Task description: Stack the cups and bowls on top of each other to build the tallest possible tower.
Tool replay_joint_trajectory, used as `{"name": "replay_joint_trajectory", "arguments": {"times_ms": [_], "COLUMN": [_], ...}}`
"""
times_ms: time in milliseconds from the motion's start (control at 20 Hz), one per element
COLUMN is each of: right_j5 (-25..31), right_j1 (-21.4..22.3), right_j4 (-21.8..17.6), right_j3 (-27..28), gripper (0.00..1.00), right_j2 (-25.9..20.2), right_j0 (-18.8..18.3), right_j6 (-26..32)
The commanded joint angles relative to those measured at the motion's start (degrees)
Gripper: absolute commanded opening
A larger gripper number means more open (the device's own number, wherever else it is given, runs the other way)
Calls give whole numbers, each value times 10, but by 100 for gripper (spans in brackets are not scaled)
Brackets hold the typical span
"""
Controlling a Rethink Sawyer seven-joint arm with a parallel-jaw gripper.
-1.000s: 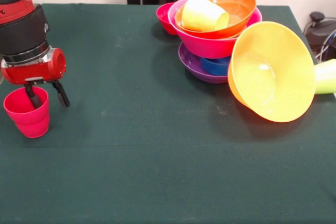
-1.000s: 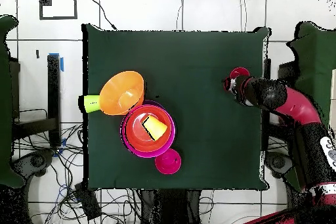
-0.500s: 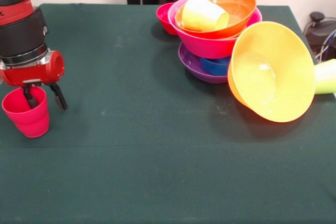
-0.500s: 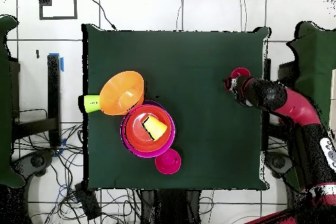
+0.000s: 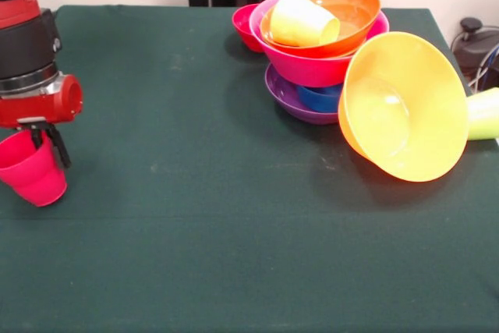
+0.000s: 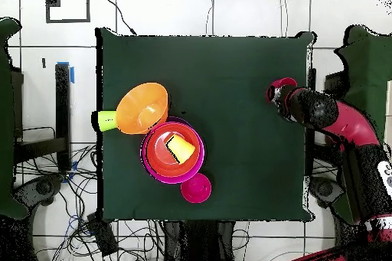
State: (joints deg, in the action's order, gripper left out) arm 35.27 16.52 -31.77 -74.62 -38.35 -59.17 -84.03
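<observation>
**Red cup tilted in the tool at the bench's left edge**

From the front camera I see my tool at the far left of the bench, with one black finger inside the red cup and the other outside its wall, so it is clamped on the rim. The cup leans, its mouth tipped toward the left; I cannot tell whether its base touches the cloth. From overhead the same cup sits at the bench's right edge, partly under the arm.

The tower stands well apart, far right in the front camera: a purple bowl lowest, a blue bowl in it, then a pink bowl, then a red-orange bowl holding a yellow cup on its side. A small red bowl sits just behind the pile on its left. A light orange bowl lies on its side just right of the tower, its mouth facing me, and a lime green cup lies on its side behind it.
</observation>
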Motion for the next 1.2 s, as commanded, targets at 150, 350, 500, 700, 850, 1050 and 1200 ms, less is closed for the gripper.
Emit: {"name": "replay_joint_trajectory", "arguments": {"times_ms": [150,350,500,700,850,1050,1200], "right_j5": [-21,-26,-18,7,8,49,68], "right_j1": [-8,6,94,222,290,354,375], "right_j4": [-55,-52,-21,39,87,148,178], "right_j3": [-22,-29,-104,-195,-238,-260,-266], "gripper": [0,0,0,0,0,0,0], "right_j2": [44,36,33,18,5,6,13], "right_j0": [17,18,22,28,30,42,48], "right_j6": [45,42,-16,-85,-118,-127,-121]}}
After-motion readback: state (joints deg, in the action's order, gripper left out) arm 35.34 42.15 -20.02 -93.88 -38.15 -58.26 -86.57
